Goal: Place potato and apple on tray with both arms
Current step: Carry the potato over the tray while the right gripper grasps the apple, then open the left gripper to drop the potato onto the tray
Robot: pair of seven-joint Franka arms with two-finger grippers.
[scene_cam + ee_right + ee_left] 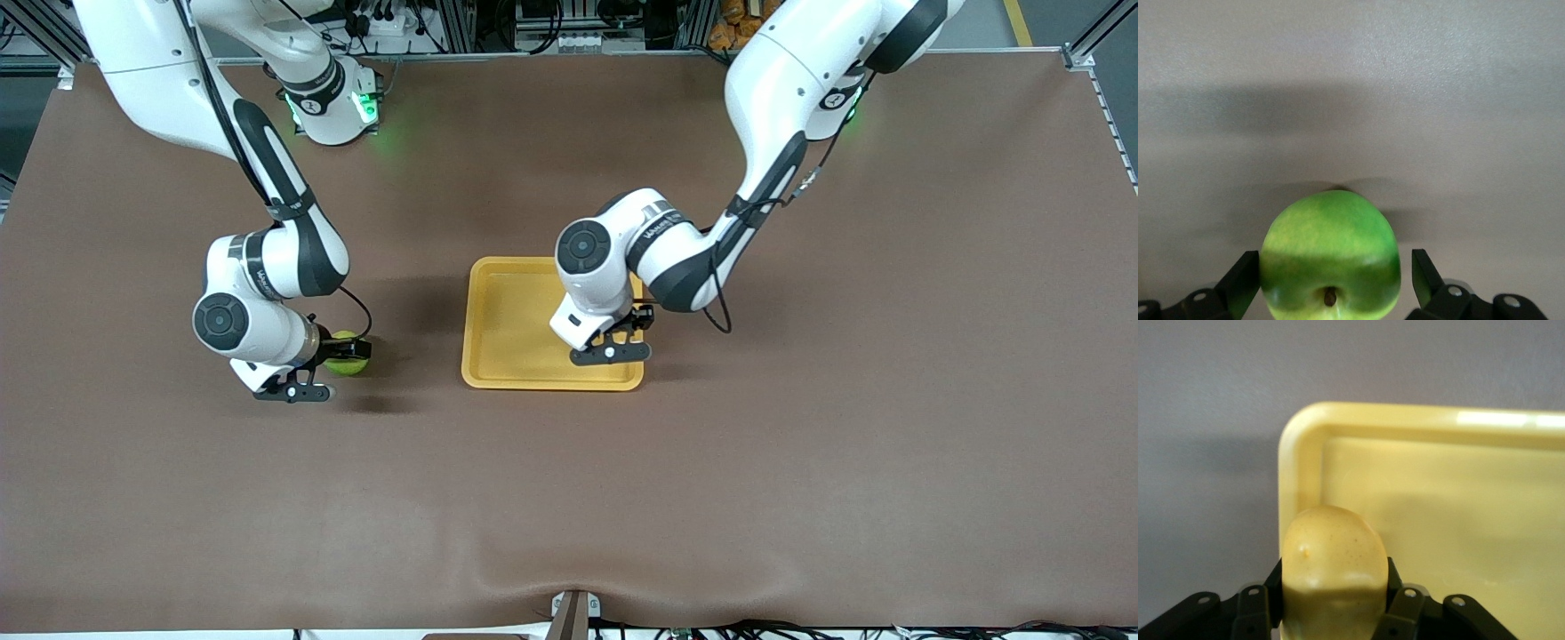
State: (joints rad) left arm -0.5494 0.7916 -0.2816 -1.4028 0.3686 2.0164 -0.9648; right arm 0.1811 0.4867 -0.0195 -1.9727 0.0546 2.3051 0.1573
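Observation:
The yellow-orange tray point(508, 313) lies mid-table. My left gripper point(620, 336) hangs low over the tray's corner toward the left arm's end, nearest the front camera. It is shut on the potato point(1331, 560), a yellow bumpy lump that the left wrist view shows over the tray's floor beside the rounded rim point(1298, 453); the hand hides the potato in the front view. The green apple point(347, 354) rests on the table toward the right arm's end. My right gripper point(352, 348) is down around the apple point(1330, 257), open, with one finger close against it and a gap at the other finger point(1423, 273).
The brown table cloth point(800, 444) spreads around the tray. The left arm's elbow and cable point(720, 302) hang past the tray's edge toward the left arm's end.

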